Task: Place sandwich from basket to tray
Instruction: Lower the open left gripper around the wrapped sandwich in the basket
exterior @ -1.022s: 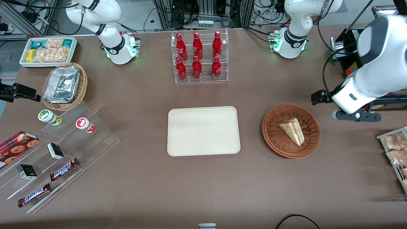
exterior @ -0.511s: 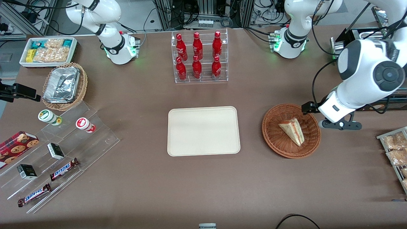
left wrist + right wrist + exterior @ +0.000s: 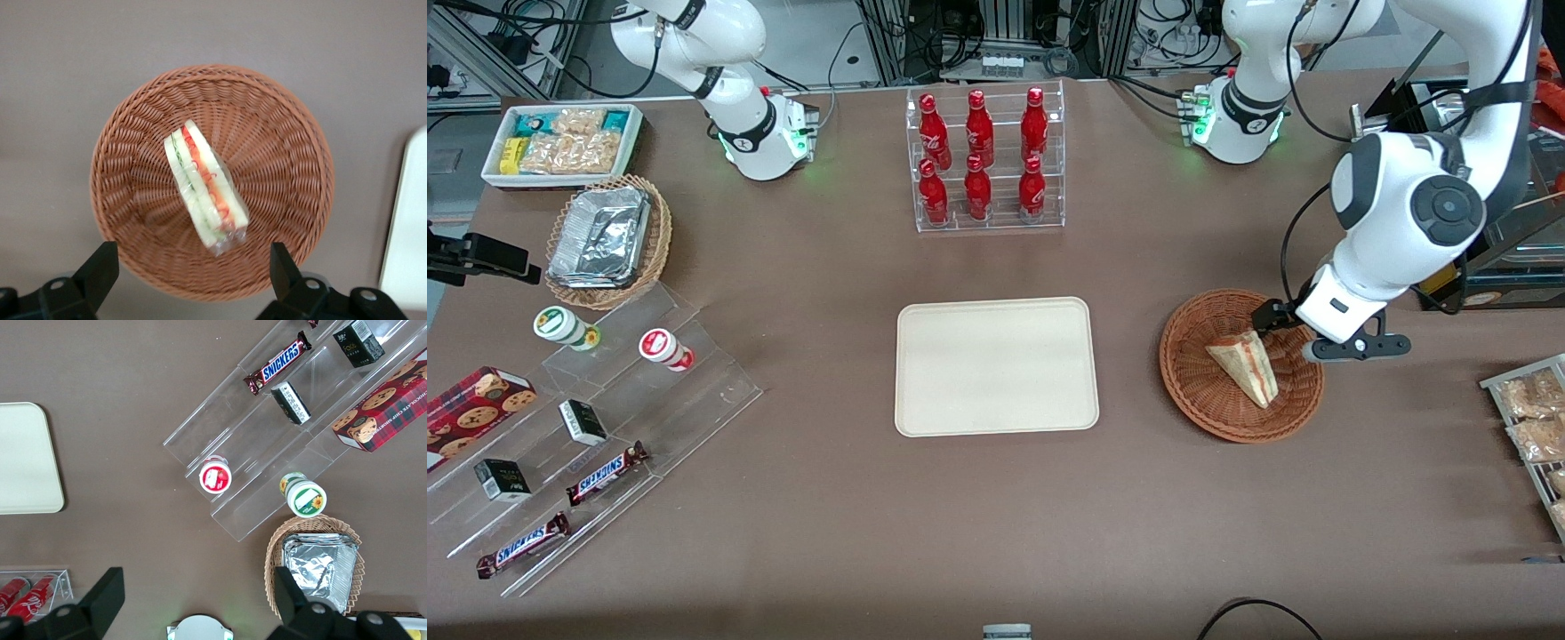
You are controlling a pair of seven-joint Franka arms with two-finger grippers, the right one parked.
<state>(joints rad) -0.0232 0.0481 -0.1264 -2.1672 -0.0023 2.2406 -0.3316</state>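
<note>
The sandwich (image 3: 1245, 364) lies inside the reddish-brown wicker basket (image 3: 1200, 391), a clear-wrapped triangular wedge resting on its side near the basket's middle, its red, orange and green filling layers showing along one long edge (image 3: 203, 190). The basket (image 3: 287, 140) sits on the brown worktop toward the working arm's end, about midway between the edge nearest the front camera and the edge where the arm bases stand. The cream-beige tray (image 3: 996, 366) lies flat at the centre of the worktop, beside the basket and apart from it, with bare table between them; one rounded rim of the tray (image 3: 407, 227) shows in the left wrist view.

The left arm's gripper (image 3: 1303, 336) hangs above the basket's rim on the side toward the working arm's end, clear of the sandwich. In the left wrist view its two dark fingers (image 3: 100, 270) are spread wide apart, released and holding nothing, with the sandwich and much of the basket showing between them (image 3: 190, 280).

A clear rack of red bottles (image 3: 983, 160) stands farther from the front camera than the tray, near the worktop's edge by the arm bases
</note>
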